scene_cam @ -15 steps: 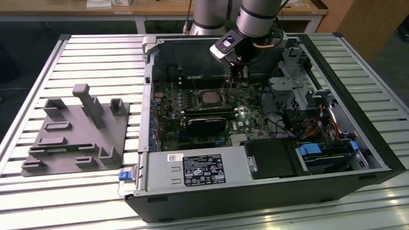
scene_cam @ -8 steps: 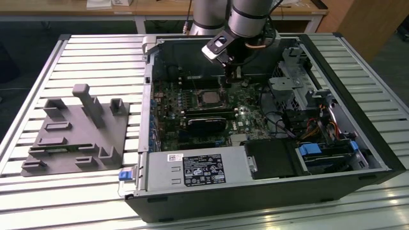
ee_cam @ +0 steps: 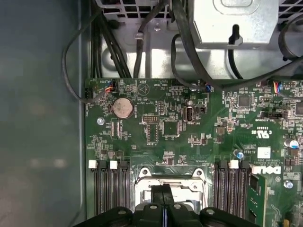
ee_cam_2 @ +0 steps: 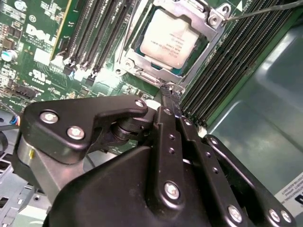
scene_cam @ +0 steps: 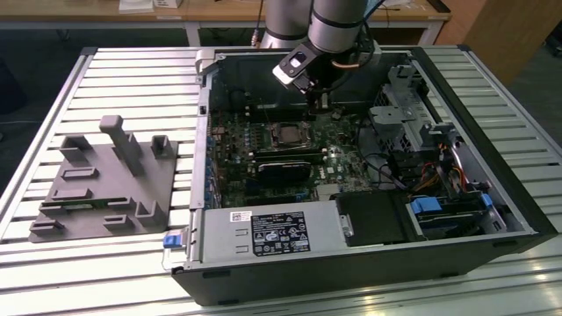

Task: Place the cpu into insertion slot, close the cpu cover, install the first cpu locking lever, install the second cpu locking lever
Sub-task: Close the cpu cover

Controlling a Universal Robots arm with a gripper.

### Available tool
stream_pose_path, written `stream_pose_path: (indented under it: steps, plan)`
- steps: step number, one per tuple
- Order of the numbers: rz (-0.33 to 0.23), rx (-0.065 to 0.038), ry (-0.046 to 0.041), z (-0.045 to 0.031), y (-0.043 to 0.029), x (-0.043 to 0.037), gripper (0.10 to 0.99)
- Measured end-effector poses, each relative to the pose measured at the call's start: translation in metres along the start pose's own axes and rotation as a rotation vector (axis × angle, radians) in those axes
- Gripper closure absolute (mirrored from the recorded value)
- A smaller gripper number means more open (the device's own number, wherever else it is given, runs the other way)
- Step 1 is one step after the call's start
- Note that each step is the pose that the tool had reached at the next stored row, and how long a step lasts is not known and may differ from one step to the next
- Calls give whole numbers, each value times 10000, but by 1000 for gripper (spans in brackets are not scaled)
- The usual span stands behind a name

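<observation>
Second wrist view: the cpu [ee_cam_2: 170,38] lies seated on the green board, with the cpu cover [ee_cam_2: 142,70] folded flat around its metal face. The gripper [ee_cam_2: 168,92] has its fingers pressed together, tips just beside the cover's edge. Exterior view: the gripper [scene_cam: 318,100] hangs inside the computer case [scene_cam: 351,266], near the insertion slot [scene_cam: 285,135]
</observation>
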State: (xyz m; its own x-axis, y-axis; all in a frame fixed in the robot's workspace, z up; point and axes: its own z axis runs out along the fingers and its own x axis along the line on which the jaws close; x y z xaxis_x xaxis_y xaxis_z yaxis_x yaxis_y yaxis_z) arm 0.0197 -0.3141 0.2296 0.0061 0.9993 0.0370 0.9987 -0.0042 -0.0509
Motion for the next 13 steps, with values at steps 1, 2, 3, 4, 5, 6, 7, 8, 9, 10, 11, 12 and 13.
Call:
stream_pose_path:
  steps: [1,2,3,4,5,6,7,8,9,10,11,12,13]
  plan:
    - [-12,-46,19,5,-7,-2,980]
    - [-21,-92,33,11,-16,-5,980]
    - [-29,-136,40,18,-27,-9,980]
    - [-35,-182,46,24,-40,-13,980]
    - [-39,-220,53,31,-55,-17,980]
    - [-42,-251,59,38,-69,-20,980]
    - [-46,-283,66,47,-88,-24,980]
    - [-50,-306,75,55,-106,-26,980]
    - [-53,-328,84,64,-126,-29,980]
    - [-57,-346,95,73,-147,-32,980]
    - [-61,-357,106,81,-172,-34,980]
    - [-64,-364,121,88,-197,-38,980]
    - [-66,-369,139,95,-222,-41,980]
